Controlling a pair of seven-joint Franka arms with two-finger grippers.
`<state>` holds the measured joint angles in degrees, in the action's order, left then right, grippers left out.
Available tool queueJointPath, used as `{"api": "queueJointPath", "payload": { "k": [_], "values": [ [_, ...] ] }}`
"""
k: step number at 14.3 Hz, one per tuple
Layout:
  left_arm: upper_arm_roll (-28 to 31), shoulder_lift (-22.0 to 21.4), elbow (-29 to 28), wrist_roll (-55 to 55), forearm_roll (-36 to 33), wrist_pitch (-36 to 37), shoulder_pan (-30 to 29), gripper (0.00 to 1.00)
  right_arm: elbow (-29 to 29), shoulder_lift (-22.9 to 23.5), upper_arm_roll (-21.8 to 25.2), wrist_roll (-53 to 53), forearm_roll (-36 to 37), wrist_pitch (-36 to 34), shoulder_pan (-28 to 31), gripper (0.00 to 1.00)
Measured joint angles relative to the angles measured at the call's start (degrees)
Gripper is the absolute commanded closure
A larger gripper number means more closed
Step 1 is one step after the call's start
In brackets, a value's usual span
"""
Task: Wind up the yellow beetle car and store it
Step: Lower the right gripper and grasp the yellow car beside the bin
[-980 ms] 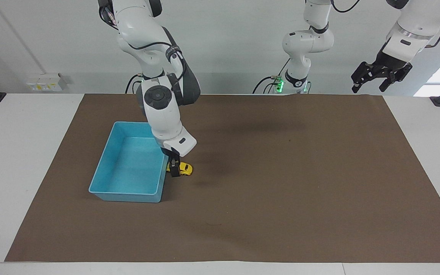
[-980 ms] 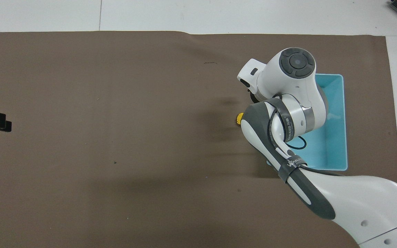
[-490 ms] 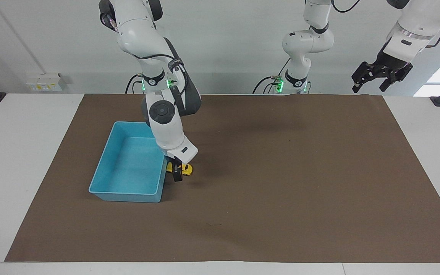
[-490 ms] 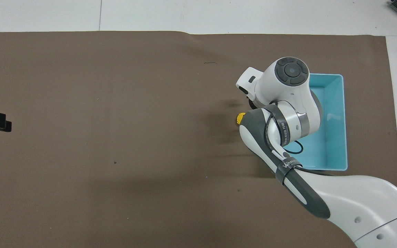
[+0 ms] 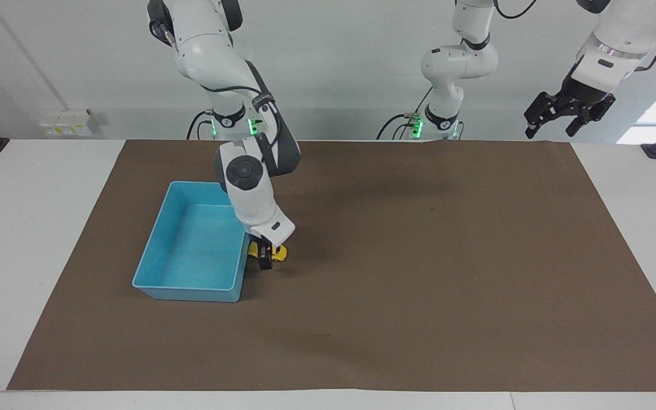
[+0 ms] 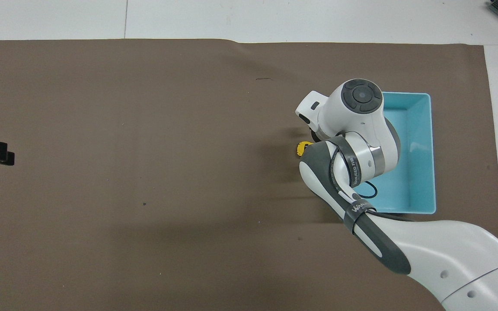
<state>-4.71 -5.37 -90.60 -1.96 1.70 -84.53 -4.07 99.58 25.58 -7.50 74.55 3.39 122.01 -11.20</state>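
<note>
We note the yellow beetle car (image 5: 275, 253) standing on the brown mat (image 5: 419, 273), just beside the long wall of the light blue bin (image 5: 191, 285), on the side toward the left arm's end of the table. Its body is small, rounded and glossy yellow; a black wheel shows at its lower edge. From overhead only a sliver of yellow (image 6: 301, 148) shows past the arm's wrist.

The right gripper (image 5: 264, 257) is down at the car, its black fingers straddling the middle of the car. We cannot tell whether the fingers press the car or merely stand around it; the car sits on the mat, not lifted. The wrist above is smooth white plastic with a round grey cap, tilted over the bin's edge.

The bin is a shallow rectangular tray of smooth plastic with rounded corners and a thin rim; its floor is bare where we can see it. The mat is matte, flat, slightly wavy along its edge farthest from the robots, laid over a white table (image 5: 32, 239).

The left gripper (image 5: 567, 117) waits high over the table's edge at the left arm's end, its black fingers spread apart with nothing between them.
</note>
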Motion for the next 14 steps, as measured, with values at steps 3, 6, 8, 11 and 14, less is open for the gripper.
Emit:
{"api": "queueJointPath", "payload": {
  "k": [3,6,8,11,14],
  "values": [
    [0.00,0.00,0.00,0.00,0.00,0.02,0.00,0.00,1.33,0.00,0.00,-0.13,0.00,1.26,0.00,0.00],
    [0.00,0.00,0.00,0.00,0.00,0.02,0.00,0.00,2.39,0.00,0.00,-1.26,0.00,1.92,-0.01,0.00],
    [0.00,0.00,0.00,0.00,0.00,0.03,0.00,0.00,2.95,0.00,0.00,-2.07,0.00,1.98,-0.03,0.00],
    [0.00,0.00,0.00,0.00,0.00,0.03,0.00,0.00,3.38,-0.09,0.00,-4.03,0.00,1.99,-0.06,0.00],
    [0.00,0.00,0.00,0.00,0.00,0.04,0.00,0.00,3.93,-0.22,0.00,-5.81,0.00,2.14,-0.09,0.20]
  ]
}}
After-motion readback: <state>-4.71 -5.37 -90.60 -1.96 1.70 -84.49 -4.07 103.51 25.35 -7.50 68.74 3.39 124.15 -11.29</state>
